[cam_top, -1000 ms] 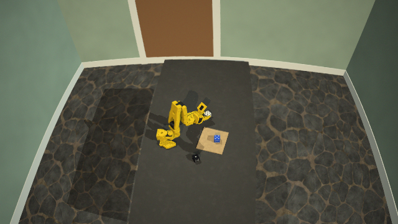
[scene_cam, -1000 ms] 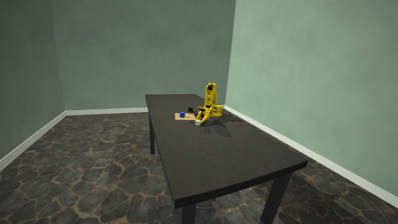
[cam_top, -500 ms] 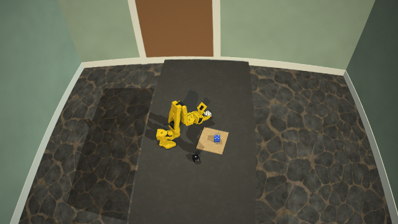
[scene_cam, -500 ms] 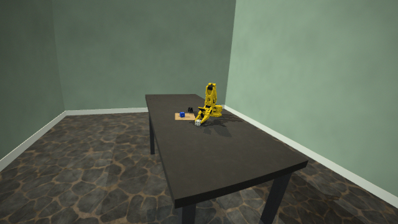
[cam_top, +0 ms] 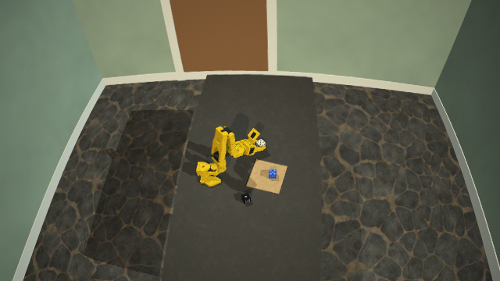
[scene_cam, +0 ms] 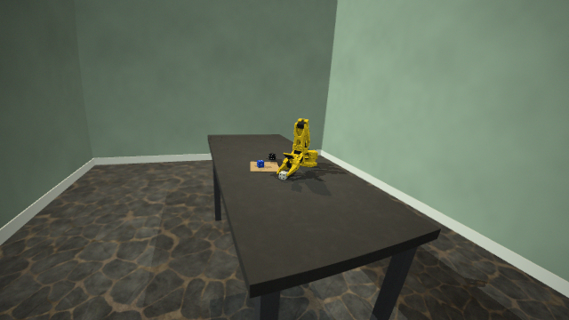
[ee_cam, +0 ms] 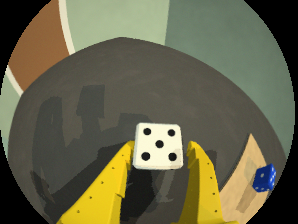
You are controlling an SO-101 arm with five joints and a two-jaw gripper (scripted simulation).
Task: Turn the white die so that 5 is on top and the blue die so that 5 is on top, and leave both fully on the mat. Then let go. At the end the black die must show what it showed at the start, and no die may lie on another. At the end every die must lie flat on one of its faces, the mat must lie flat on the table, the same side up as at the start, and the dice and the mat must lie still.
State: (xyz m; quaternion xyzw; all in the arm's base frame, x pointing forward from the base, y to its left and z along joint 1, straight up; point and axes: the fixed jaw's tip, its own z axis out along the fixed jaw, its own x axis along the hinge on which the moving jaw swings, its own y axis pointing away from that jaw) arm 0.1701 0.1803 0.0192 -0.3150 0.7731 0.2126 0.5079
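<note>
Beyond the door-side edge of the square tan mat (cam_top: pixel 259 186) (scene_cam: pixel 268 169) (ee_cam: pixel 239 200), the top view puts the small white die with black pips (cam_top: pixel 261 143) (scene_cam: pixel 283 175) (ee_cam: pixel 159 145) at the yellow gripper (cam_top: pixel 261 140) (scene_cam: pixel 284 173) (ee_cam: pixel 161 144). The yellow jointed arm (cam_top: pixel 219 146) (scene_cam: pixel 301 135) stands to the left of the mat in this view. On the mat sits the blue die with white pips (cam_top: pixel 273 173) (scene_cam: pixel 260 164) (ee_cam: pixel 264 178), wholly inside its edges; its upper pips are too small to read surely. Off the mat, on the side away from the door, lies the black die with pale pips (cam_top: pixel 246 198) (scene_cam: pixel 272 156).

From the exterior, the black die is behind the mat and the white die in front of it, low between the fingertips; whether it touches the table is unclear.

Only the wrist view shows the fingers' spacing: they are slightly open around the white die, ungripped, with a narrow gap at the right-hand finger. Five pips face this camera. The mat and blue die appear at the lower right, while the black die is out of sight.

Under the mat spreads a dark matte table (cam_top: pixel 242 238) (scene_cam: pixel 329 222) (ee_cam: pixel 165 80); around it are a stone-patterned floor (cam_top: pixel 375 176) (scene_cam: pixel 133 249), green walls (cam_top: pixel 351 39) (scene_cam: pixel 200 80) (ee_cam: pixel 220 40) and, in the top view, a brown door (cam_top: pixel 223 35).
</note>
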